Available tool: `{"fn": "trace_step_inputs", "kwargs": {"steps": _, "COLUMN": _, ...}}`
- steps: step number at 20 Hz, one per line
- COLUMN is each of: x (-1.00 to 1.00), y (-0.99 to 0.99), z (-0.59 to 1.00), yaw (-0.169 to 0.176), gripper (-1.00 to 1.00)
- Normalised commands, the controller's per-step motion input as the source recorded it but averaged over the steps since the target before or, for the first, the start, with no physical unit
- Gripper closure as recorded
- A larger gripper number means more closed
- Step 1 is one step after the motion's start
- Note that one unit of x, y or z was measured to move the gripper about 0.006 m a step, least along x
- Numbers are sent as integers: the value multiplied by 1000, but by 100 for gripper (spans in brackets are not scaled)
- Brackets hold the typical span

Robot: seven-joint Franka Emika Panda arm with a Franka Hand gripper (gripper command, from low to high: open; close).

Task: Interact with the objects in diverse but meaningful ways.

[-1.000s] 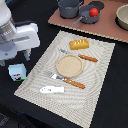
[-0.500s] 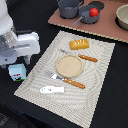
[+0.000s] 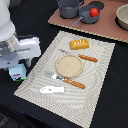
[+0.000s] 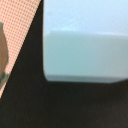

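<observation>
Exterior view, end effector point(image 3: 17, 64): low over the milk carton point(image 3: 18, 74); its opening is hidden, so grip cannot be told.
Exterior view, carton: upright on the dark tabletop point(image 3: 37, 20), just off the placemat point(image 3: 95, 95) edge.
Exterior view, mat: bread loaf point(image 3: 79, 44), plate point(image 3: 68, 65), fish piece point(image 3: 52, 90).
Exterior view, far board: pot point(image 3: 69, 7), tomato point(image 3: 93, 12).
Wrist view: pale carton point(image 4: 85, 40) in the upper right, blurred.

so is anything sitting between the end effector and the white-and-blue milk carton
Nothing visible. The end effector itself is hidden behind the white arm in the exterior view, which hangs directly over the white-and-blue milk carton. The wrist view shows the pale carton in the upper right, with the dark tabletop below it and the placemat edge at the left.
</observation>
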Motion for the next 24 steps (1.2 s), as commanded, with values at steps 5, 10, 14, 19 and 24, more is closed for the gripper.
{"fn": "trace_step_inputs", "kwargs": {"steps": 5, "x": -117, "y": -136, "z": -195, "yaw": -12, "gripper": -100}}
{"fn": "trace_step_inputs", "kwargs": {"steps": 10, "x": 0, "y": -102, "z": -34, "yaw": -13, "gripper": 100}}
{"fn": "trace_step_inputs", "kwargs": {"steps": 14, "x": 0, "y": -91, "z": -18, "yaw": -12, "gripper": 100}}
{"fn": "trace_step_inputs", "kwargs": {"steps": 19, "x": 0, "y": -90, "z": -56, "yaw": -5, "gripper": 100}}
{"fn": "trace_step_inputs", "kwargs": {"steps": 24, "x": 0, "y": -45, "z": -22, "yaw": 0, "gripper": 100}}
